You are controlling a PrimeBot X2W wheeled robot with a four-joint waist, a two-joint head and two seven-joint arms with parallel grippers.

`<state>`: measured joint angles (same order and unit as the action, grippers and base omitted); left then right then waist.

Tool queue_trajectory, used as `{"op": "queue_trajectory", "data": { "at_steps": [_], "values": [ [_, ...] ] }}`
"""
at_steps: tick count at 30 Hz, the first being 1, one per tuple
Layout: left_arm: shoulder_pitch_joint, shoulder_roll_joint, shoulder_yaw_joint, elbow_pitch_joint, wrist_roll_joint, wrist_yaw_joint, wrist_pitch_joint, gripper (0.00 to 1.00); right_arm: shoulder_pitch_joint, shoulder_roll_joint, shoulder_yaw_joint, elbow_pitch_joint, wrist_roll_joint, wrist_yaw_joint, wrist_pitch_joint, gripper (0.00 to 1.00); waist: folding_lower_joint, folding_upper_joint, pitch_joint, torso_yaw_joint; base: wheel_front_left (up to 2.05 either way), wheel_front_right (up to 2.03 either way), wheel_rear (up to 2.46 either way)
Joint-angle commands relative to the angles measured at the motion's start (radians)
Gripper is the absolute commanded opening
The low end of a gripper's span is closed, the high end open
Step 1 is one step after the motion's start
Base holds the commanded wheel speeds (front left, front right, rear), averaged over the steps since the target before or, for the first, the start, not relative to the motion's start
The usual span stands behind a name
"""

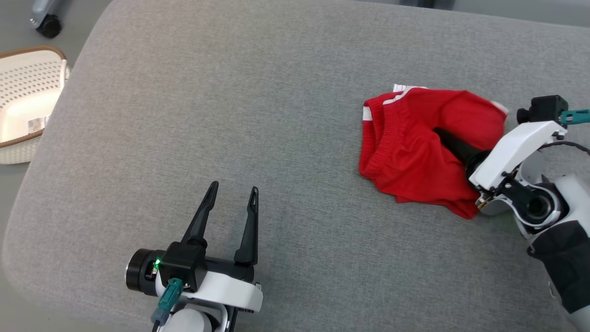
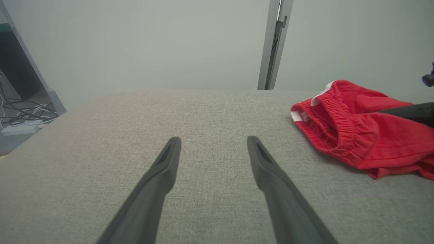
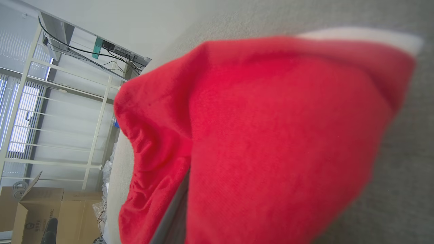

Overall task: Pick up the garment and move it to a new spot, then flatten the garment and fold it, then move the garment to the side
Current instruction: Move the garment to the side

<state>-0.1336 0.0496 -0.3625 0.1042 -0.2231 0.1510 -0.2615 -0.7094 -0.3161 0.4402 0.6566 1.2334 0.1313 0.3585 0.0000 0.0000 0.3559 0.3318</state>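
The garment point(image 1: 405, 152), red shorts with an elastic waistband and white trim, lies crumpled on the right side of the grey fabric tabletop point(image 1: 230, 115). My right gripper point(image 1: 445, 138) reaches into it from the right. One dark finger point(image 1: 456, 147) shows among the folds and the other is buried in cloth. In the right wrist view red fabric point(image 3: 271, 135) drapes over a finger point(image 3: 173, 210), so I cannot see how the jaws stand. My left gripper point(image 1: 233, 188) hovers open and empty over bare tabletop at the lower left, well away from the garment point(image 2: 356, 125). Its fingers point(image 2: 159, 176) are spread wide.
A white perforated basket point(image 1: 23, 101) stands on the floor past the table's left edge, with a caster wheel point(image 1: 48, 25) behind it. Beyond the far end are a metal post point(image 2: 274, 44), shelving point(image 3: 67, 112) and cardboard boxes point(image 3: 37, 210).
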Motion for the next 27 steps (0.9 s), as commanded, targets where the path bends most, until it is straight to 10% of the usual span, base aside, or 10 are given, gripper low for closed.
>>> {"op": "queue_trajectory", "data": {
  "at_steps": [1, 27],
  "values": [
    [-0.027, 0.003, 0.004, 0.0, 0.007, 0.001, -0.003, 1.0, 0.042, 0.003, 0.026, 0.016, -0.006, -0.001, -0.014, 0.0, 0.0, 0.0, -0.004, -0.015, 0.0, 0.0, 0.0],
    [-0.086, 0.003, 0.055, 0.037, 0.032, -0.036, -0.003, 1.0, -0.043, -0.27, 0.224, -0.114, -0.037, 0.0, -0.13, 0.0, 0.0, 0.0, -0.046, -0.392, 0.0, 0.0, 0.0]
  ]
}}
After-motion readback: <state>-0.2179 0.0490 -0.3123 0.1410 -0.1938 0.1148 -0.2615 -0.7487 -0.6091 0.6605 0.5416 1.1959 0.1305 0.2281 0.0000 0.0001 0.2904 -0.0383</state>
